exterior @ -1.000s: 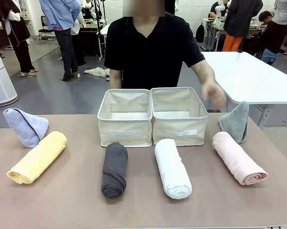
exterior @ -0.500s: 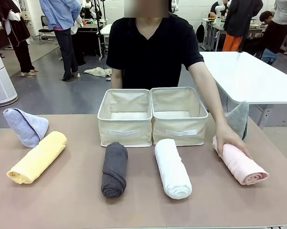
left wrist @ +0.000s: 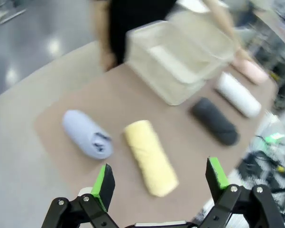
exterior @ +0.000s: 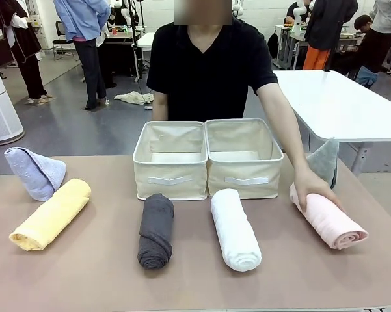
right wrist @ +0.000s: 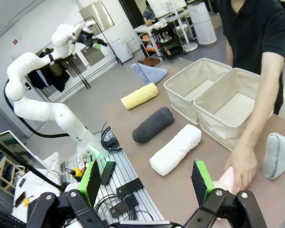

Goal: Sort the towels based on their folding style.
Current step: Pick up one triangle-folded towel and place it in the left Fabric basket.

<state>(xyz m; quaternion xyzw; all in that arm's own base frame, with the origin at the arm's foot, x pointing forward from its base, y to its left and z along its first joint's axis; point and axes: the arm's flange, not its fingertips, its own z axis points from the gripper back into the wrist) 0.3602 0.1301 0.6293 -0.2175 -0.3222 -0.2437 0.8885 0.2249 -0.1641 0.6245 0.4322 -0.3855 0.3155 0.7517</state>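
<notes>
Lying under a hand [exterior: 314, 188], pink towel [exterior: 335, 227], rolled cylinder, spiral end visible

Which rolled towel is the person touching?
The pink towel, rightmost in the row: the person's hand rests on its far end. The yellow towel, dark grey towel and white towel lie untouched.

Colours: lavender-blue towel [exterior: 36, 172]; yellow towel [exterior: 51, 214]; dark grey towel [exterior: 156, 231]; white towel [exterior: 235, 229]; pale pink towel [exterior: 330, 221]; grey-green towel [exterior: 324, 162]. All six are plain, without pattern. Left bin [exterior: 171, 170] and right bin [exterior: 244, 166]: cream fabric, each with a white front strip. Surface [exterior: 91, 273]: uniform taupe-brown. Person's shirt [exterior: 211, 65]: solid black.
</notes>
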